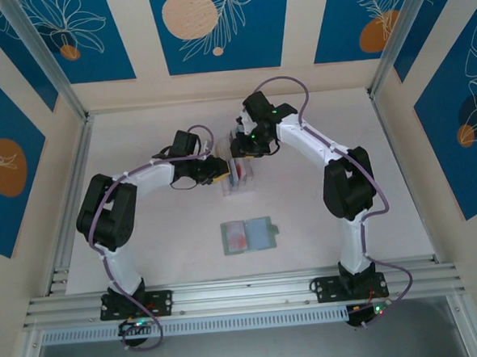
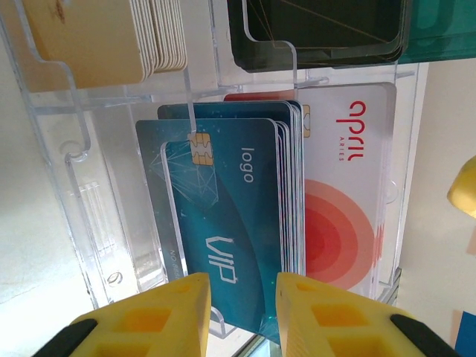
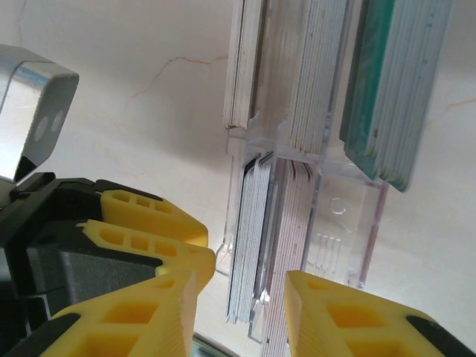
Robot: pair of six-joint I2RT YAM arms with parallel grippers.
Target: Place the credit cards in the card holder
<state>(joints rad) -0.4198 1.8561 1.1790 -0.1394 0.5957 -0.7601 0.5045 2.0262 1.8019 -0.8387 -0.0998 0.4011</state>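
- Two arms reach in from either side and meet at the clear rack (image 1: pixel 240 178) in the middle of the bench (image 1: pixel 161 240), with bare surface running out both ways to the frame rails (image 1: pixel 73 197)
- The left gripper (image 2: pixel 243 297) faces the rack's slots with its jaws a little apart; the bottom edge of a teal "VIP" card (image 2: pixel 223 223) sits just beyond the gap
- The credit cards (image 2: pixel 290 186) stand packed in the rack, with a white one with red rings (image 2: pixel 349 208) beside the teal and cream ones (image 2: pixel 97 37) in the next slot
- The right gripper (image 3: pixel 242 286) meets the cards edge-on, jaws apart around a thin stack, nothing visibly pinched; the other gripper is just beside it
- The card holder (image 1: pixel 248 236) lies open and flat nearer the arm bases, well apart from the rack, bare bench all round it
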